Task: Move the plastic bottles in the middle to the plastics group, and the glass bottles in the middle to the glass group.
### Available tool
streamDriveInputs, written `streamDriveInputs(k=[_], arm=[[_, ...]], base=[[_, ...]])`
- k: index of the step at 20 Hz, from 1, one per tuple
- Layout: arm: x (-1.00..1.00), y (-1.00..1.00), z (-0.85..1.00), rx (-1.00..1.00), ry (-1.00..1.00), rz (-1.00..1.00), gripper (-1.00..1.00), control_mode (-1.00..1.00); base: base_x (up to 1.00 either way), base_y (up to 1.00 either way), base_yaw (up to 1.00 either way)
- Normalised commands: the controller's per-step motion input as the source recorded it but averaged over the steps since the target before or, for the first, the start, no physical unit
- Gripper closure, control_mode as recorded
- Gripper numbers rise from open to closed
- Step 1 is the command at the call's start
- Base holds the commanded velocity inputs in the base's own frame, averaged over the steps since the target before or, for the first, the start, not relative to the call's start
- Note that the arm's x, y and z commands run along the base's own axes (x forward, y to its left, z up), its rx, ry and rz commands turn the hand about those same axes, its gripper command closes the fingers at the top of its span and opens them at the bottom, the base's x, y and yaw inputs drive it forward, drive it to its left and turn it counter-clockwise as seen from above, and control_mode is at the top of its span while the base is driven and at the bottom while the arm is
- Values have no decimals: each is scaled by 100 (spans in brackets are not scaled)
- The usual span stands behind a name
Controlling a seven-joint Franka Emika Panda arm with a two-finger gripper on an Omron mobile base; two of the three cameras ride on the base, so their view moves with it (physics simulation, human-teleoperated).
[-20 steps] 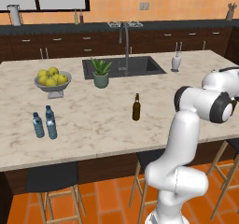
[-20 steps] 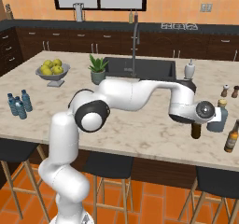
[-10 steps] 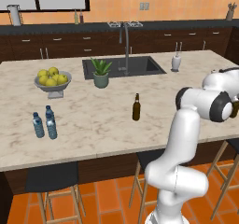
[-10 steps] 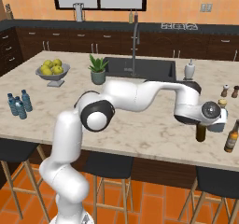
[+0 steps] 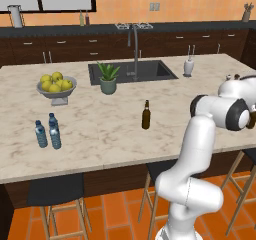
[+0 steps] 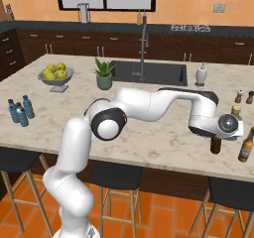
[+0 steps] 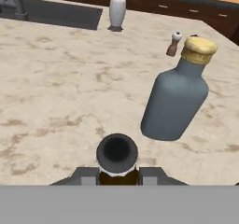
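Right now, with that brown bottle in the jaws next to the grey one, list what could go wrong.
1. The held brown bottle hangs close to the grey-blue bottle; lowering it carelessly could knock that over.
2. Another brown bottle stands near the counter edge; a sideways swing might push it off.
3. The gripper pinches only the slim neck, so the bottle could tilt when released.
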Motion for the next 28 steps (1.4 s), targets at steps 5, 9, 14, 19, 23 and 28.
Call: streamDriveInputs(k=[5, 9, 14, 19, 23, 28], arm=[[0, -3, -28, 0, 0, 0, 100, -100], [0, -8, -35, 0, 0, 0, 100, -100], [0, -8, -12, 0, -2, 0, 100, -100], [0, -3, 3, 0, -9, 0, 100, -100], [0, 0, -3, 0, -5, 0, 100, -100], [0, 0, -1, 0, 0, 0, 100, -100]], base=[[0, 0, 0], [0, 0, 0], [0, 0, 0], [0, 0, 0], [0, 0, 0], [0, 0, 0]])
